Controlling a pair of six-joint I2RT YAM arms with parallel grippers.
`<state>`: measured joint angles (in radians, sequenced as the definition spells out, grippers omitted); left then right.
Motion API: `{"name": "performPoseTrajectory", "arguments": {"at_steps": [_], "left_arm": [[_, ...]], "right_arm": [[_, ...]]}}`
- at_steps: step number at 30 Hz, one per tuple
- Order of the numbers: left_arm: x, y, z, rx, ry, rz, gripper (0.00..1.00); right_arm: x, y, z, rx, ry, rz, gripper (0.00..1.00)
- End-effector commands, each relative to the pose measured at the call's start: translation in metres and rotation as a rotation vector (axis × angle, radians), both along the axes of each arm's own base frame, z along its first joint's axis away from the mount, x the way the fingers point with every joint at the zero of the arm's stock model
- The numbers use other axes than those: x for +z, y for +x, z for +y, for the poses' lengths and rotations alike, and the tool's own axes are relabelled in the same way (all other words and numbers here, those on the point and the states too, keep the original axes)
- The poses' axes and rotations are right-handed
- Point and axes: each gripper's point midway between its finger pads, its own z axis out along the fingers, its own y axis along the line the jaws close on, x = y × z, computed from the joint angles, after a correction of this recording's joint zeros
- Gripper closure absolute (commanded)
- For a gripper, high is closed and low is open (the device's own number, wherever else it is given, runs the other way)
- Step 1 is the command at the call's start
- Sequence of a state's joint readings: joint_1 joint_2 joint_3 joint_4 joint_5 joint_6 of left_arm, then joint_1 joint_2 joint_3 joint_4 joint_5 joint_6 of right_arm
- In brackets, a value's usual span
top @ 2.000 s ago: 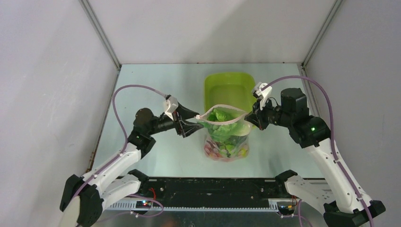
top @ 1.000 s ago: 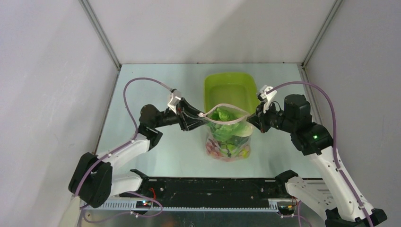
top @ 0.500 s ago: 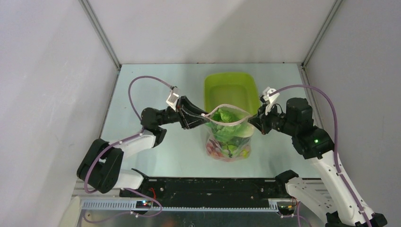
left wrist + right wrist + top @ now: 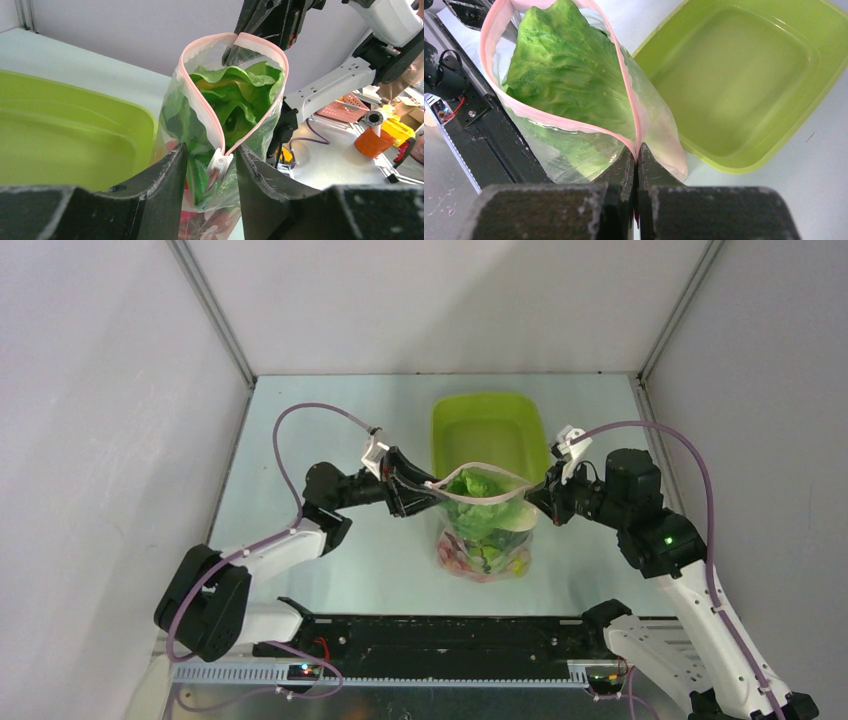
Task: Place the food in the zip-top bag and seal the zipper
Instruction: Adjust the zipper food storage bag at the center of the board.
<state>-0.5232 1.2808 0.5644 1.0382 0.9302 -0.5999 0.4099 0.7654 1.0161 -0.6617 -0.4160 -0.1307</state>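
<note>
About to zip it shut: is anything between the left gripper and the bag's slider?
Nothing visible. The white slider sits in the gap between the left gripper's open fingers, at the bag's corner. The lettuce lies behind it, inside.

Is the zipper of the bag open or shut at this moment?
Open. The two pink sides of the zipper stand apart in a wide loop, with lettuce showing between them; they meet only at the ends.

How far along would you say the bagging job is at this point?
Done: the food sits inside the bag; the tray is empty. In hand: the right claw pinches one end of the pink zipper, the left claw straddles the white slider at the other. Left: the bag gapes open, so sealing remains.
</note>
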Motion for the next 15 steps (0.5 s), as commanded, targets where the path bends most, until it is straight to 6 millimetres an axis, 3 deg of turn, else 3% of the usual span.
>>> {"name": "performPoseTrajectory", "arguments": {"at_steps": [1, 11, 15], "left_arm": [[0.0017, -0.0003, -0.0004, 0.015, 0.003, -0.04, 0.54], [0.0064, -0.0038, -0.0014, -0.006, -0.018, -0.043, 0.74], [0.0098, -0.0082, 0.0006, -0.013, -0.016, -0.061, 0.92]], "right_arm": [[0.0187, 0.0027, 0.003, 0.001, 0.053, -0.065, 1.0], [0.0229, 0.0018, -0.001, -0.022, 0.062, -0.082, 1.0], [0.023, 0.0033, -0.003, -0.038, 0.063, -0.08, 1.0]]}}
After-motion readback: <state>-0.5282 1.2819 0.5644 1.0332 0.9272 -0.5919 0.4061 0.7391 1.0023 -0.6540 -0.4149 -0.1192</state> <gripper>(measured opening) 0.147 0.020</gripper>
